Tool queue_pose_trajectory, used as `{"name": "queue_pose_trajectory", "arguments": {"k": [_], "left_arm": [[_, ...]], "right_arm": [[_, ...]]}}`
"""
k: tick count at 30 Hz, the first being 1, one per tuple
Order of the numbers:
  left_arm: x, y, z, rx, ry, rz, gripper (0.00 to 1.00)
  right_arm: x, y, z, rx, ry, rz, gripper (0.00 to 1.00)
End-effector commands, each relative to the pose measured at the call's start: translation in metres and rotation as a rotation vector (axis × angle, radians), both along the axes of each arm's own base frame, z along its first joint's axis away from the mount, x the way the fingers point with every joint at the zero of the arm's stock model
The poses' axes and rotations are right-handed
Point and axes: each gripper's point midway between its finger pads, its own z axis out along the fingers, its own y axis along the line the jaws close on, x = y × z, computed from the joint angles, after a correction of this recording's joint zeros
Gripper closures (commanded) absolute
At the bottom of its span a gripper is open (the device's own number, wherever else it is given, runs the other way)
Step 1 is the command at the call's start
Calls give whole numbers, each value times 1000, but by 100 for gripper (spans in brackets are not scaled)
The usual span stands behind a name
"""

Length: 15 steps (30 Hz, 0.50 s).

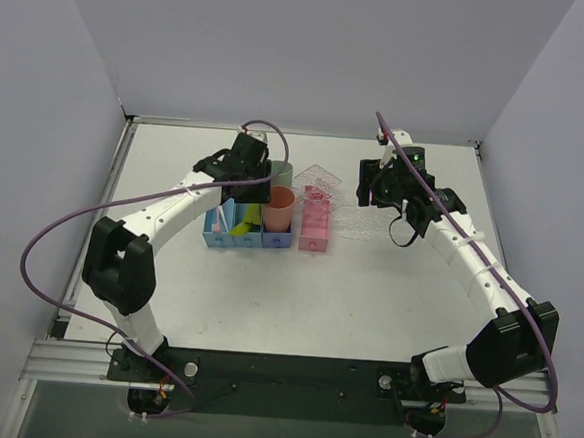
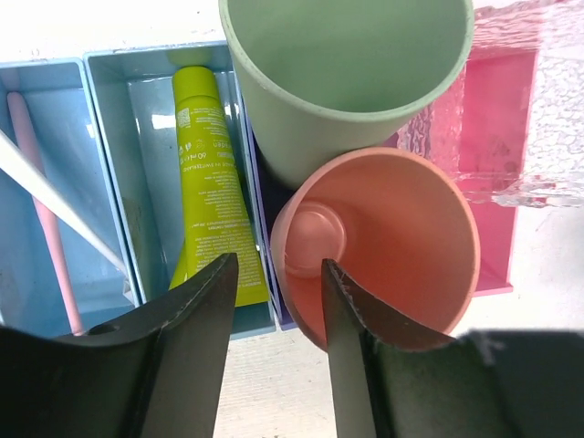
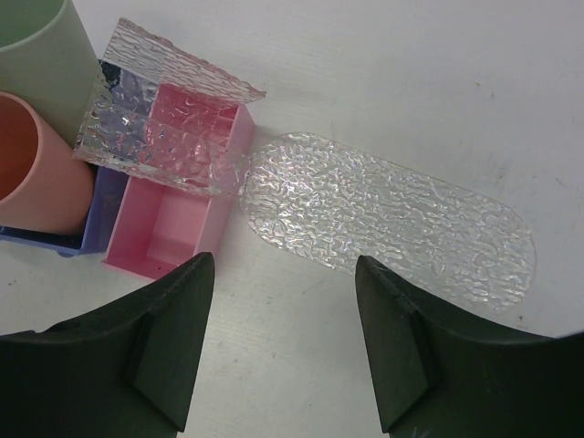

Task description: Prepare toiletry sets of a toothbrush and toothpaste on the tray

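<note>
Left end effector is open, jaws straddling the peach cup's rim. The toothpaste lies flat in a blue bin near the middle of the tabletop. It runs lengthwise along the bin, narrow end toward the far edge. Right end effector gapes wide over the tray, which lies flat beside the pink box, its long axis slanting away from it.

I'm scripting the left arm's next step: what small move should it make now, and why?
Probably close the left fingers on the wall of the salmon cup. One finger seems inside the cup, the other outside above the toothpaste, with the wall between them, not yet pinched.
</note>
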Motion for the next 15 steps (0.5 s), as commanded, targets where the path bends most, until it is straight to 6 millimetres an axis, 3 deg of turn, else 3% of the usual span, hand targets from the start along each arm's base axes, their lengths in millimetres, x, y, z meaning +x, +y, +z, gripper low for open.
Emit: {"name": "queue_pose_trajectory", "arguments": {"k": [1,15], "left_arm": [[7,-3,10,16,-18,4,51],[11,-3,8,48,-4,14,81]], "right_arm": [[2,-1,18,16,-58,-4,42],[1,-6,19,-10,-81,-17,42]]}}
